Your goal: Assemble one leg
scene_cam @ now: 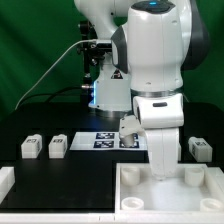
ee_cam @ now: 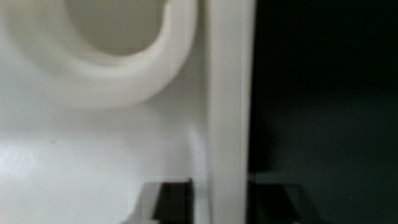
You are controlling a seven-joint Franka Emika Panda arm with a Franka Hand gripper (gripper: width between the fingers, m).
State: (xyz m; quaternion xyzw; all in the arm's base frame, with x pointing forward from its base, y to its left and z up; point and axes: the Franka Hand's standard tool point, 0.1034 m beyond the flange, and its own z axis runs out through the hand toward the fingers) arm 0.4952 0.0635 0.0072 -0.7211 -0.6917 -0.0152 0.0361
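Four small white legs with tags lie on the black table: two at the exterior view's left (scene_cam: 30,147) (scene_cam: 58,146), one behind the arm (scene_cam: 128,128), one at the right (scene_cam: 200,149). My gripper (scene_cam: 160,172) reaches down into the large white tray-like piece (scene_cam: 130,195), far from every leg. In the wrist view my gripper (ee_cam: 222,200) straddles the tray piece's raised rim (ee_cam: 228,110), with one black fingertip (ee_cam: 173,202) on each side, easing off it. A round socket (ee_cam: 107,40) in the tray piece shows beside the rim. No leg shows in the wrist view.
The marker board (scene_cam: 103,138) lies flat behind the tray piece, between the left legs and the arm. A white block (scene_cam: 5,180) sits at the exterior view's left edge. The arm's base and cables stand at the back.
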